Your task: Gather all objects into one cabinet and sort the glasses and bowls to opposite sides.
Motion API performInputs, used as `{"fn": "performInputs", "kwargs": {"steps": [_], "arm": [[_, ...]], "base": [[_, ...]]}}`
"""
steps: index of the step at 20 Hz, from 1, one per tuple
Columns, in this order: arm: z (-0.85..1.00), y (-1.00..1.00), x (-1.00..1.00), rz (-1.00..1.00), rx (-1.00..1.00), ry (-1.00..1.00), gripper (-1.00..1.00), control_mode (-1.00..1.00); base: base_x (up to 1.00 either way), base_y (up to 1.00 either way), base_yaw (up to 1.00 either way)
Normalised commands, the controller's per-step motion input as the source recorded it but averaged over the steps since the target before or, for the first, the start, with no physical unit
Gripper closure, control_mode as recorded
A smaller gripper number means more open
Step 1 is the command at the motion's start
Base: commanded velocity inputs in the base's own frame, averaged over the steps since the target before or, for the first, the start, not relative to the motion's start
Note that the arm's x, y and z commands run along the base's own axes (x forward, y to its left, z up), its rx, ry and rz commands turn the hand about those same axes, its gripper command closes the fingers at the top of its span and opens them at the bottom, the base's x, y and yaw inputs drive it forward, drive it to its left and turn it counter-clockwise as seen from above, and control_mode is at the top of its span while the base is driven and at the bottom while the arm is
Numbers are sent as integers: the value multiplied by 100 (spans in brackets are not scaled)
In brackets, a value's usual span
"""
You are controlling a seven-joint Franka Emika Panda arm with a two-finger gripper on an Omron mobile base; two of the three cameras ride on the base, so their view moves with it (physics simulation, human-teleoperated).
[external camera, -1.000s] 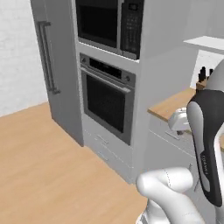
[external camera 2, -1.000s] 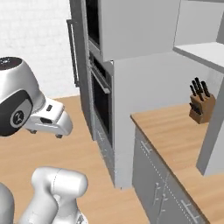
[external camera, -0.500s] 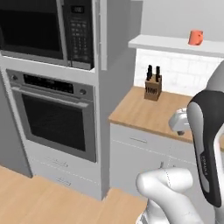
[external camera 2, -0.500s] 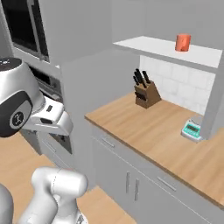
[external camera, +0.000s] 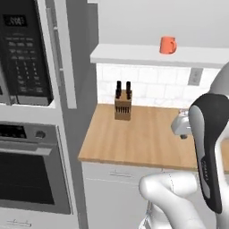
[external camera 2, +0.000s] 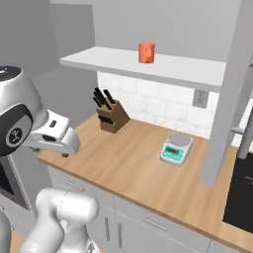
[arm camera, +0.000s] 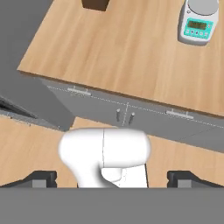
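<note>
A coral-orange mug [external camera: 167, 45] [external camera 2: 146, 52] stands alone on the pale grey shelf [external camera: 134, 54] [external camera 2: 123, 64] of the wall cabinet, above the counter. Grey door panels [external camera: 67, 53] [external camera 2: 225, 99] stand out on either side of the shelf. The beige mug, red tumbler and dark brown bowl are out of view. My gripper [external camera 2: 63, 153] [external camera: 181, 134] hangs near the counter's front edge, well below and in front of the mug. In the hand view, which looks down at the counter front and floor, the gripper [arm camera: 112, 178] is open with its fingertips [arm camera: 41, 177] far apart and nothing held.
A wooden counter [external camera 2: 133, 163] [external camera: 134, 138] [arm camera: 122, 48] carries a knife block [external camera: 122, 106] [external camera 2: 111, 116] at the back and a small kitchen scale [external camera 2: 176, 147] [arm camera: 199, 22]. A microwave [external camera: 22, 49] and oven [external camera: 27, 174] stand to the left. Grey cupboard doors [arm camera: 131, 116] sit under the counter.
The whole picture has shifted: the base moved from the fridge and oven to face the counter and shelf. The mug and scale came into view. The arm kept its pose.
</note>
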Motion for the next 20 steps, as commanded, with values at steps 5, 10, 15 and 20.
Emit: {"fn": "performInputs", "kwargs": {"steps": [5, 10, 15, 20], "arm": [[0, 0, 0, 0, 0, 0, -100, 100], [0, 0, 0, 0, 0, 0, -100, 100], [0, 0, 0, 0, 0, 0, -100, 100], [0, 0, 0, 0, 0, 0, -100, 100]], "base": [[25, -39, -42], [-2, -11, -43], [0, 0, -37], [10, 0, -19]]}}
